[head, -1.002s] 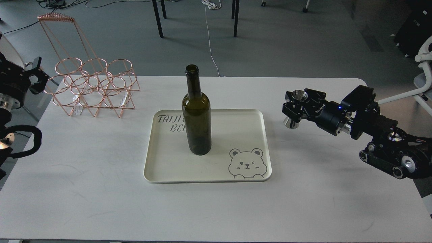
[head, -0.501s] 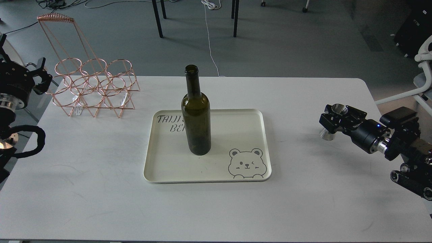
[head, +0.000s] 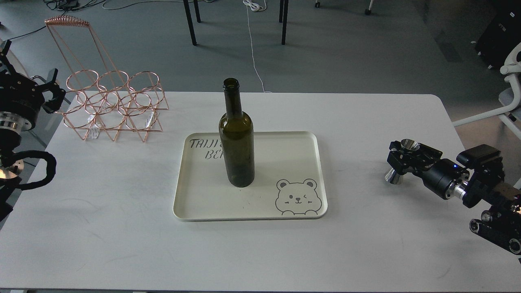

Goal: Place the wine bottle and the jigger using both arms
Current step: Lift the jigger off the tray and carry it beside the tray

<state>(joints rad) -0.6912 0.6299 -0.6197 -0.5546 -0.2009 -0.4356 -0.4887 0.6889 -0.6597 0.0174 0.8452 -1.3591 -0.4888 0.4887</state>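
Note:
A dark green wine bottle stands upright on the cream tray at the table's middle. A silver jigger is held in my right gripper at the table's right side, its lower cone at or just above the table top. The right gripper is shut on the jigger's waist. My left gripper hangs off the table's far left edge, beside the copper wire rack. Its fingers stand apart and hold nothing.
The copper wire bottle rack stands at the table's back left. The tray has a bear drawing at its front right corner. A white chair is off the table's right side. Table legs and cables lie on the floor behind.
My right gripper with the jigger has moved right and down, away from the tray to the table's right side. The left gripper shifted slightly. The bottle has not moved.

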